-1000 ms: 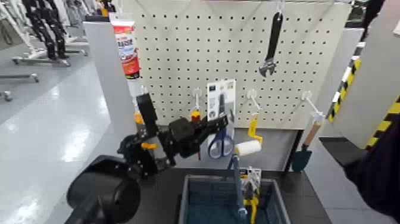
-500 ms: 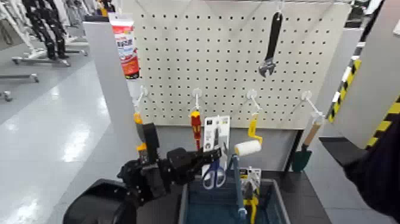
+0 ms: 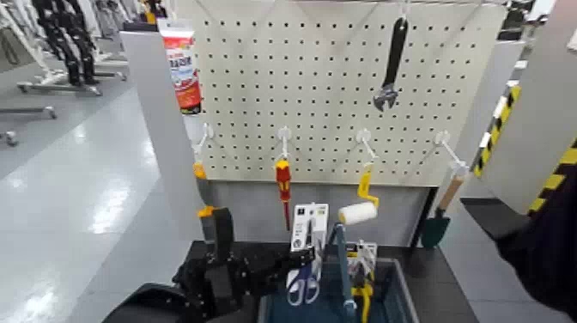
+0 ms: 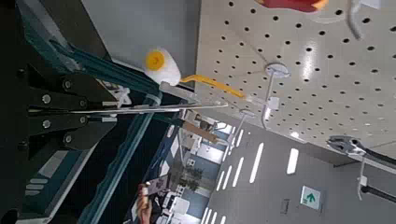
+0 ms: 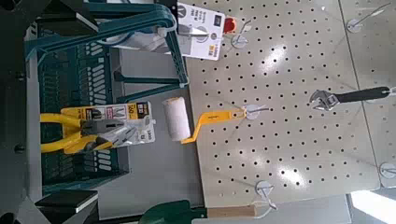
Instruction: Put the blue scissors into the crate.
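While unreadable, the blue scissors [image 3: 302,277] card overhangs the crate [image 3: 403,296].

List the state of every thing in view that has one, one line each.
blue scissors: on their card, held upright by the left claw, lower end inside the crate
crate: open, holding yellow pliers
red-and-yellow screwdriver: hanging on the pegboard
wrench: hanging
paint roller: hanging
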Robot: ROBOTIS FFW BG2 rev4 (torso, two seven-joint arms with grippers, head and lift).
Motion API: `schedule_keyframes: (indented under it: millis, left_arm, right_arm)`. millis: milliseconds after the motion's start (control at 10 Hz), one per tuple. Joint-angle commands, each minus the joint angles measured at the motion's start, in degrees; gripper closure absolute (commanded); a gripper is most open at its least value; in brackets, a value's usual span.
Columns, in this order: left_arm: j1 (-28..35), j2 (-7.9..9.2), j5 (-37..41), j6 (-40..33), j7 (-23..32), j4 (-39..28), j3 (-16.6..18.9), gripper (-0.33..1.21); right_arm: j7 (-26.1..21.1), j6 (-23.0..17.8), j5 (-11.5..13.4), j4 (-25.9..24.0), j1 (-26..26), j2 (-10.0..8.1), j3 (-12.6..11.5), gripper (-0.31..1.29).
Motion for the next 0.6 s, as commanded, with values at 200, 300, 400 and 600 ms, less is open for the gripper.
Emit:
schedule_keyframes:
  millis: [200, 300, 400, 600]
  left_arm:
    - [-0.5, -0.49, -0.5, -1.1, -0.1, 5.5, -0.9, 1.18]
    - [-0.8, -0.58, -0.5, -1.4, -0.2, 7.1, -1.6, 1.18]
    - [-1.0, -0.66, -1.4, -1.0, -0.2, 7.4, -1.8, 1.18]
    - [-1.3, -0.75, -3.1, -0.1, -0.2, 7.5, -1.9, 0.67]
  right_arm:
    - [0.0, 0.0, 0.0, 0.0, 0.0, 0.03, 0.1, 0.07]
    - [0.0, 0.0, -0.1, 0.0, 0.0, 0.03, 0.1, 0.07]
    - [0.0, 0.0, 0.0, 0.0, 0.0, 0.03, 0.1, 0.07]
    - [0.0, 0.0, -0.1, 0.0, 0.0, 0.03, 0.0, 0.07]
